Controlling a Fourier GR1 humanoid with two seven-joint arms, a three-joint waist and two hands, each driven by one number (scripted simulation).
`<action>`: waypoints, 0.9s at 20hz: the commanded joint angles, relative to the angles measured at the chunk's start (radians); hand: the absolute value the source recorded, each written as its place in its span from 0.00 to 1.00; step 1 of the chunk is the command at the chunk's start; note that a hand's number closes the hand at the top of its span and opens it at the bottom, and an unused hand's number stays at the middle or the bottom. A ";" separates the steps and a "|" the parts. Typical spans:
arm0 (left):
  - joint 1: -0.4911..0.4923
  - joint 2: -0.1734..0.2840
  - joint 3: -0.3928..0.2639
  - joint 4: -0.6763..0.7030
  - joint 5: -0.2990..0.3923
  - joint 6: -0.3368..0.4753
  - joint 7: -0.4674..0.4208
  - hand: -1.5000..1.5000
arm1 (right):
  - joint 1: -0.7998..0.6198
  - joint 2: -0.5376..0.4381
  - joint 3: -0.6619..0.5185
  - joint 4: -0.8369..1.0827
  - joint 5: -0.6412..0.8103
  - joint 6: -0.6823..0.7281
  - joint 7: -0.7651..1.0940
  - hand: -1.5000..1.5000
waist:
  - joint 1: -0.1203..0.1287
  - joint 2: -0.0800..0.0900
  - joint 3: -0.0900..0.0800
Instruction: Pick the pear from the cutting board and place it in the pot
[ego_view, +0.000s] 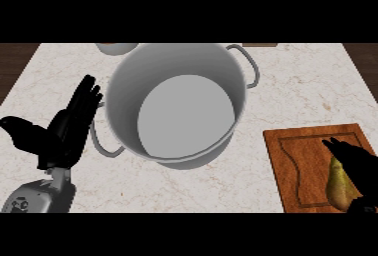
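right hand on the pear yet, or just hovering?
Cannot tell. In the head view the right hand overlaps the pear on the cutting board, but looking steeply down shows neither contact nor a gap.

The right hand (356, 159) covers part of the pear (339, 186) (both cut by the frame's edge).

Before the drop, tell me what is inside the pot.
The pot shows only its bare grey bottom and inner wall. The pear lies on the cutting board, partly covered by the right hand.
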 joint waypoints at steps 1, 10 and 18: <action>0.094 -0.030 -0.041 -0.034 -0.015 -0.015 0.013 0.50 | -0.034 0.024 0.003 0.050 0.032 0.031 0.007 0.00 | 0.002 0.005 -0.006; 0.071 -0.033 -0.005 -0.024 -0.014 -0.045 0.035 0.50 | 0.003 0.019 -0.022 0.113 0.030 -0.041 -0.179 1.00 | -0.006 0.005 -0.006; 0.094 -0.052 -0.010 -0.096 -0.037 -0.050 0.097 0.50 | -0.023 0.075 -0.012 0.146 0.108 -0.126 -0.240 1.00 | -0.002 0.005 -0.006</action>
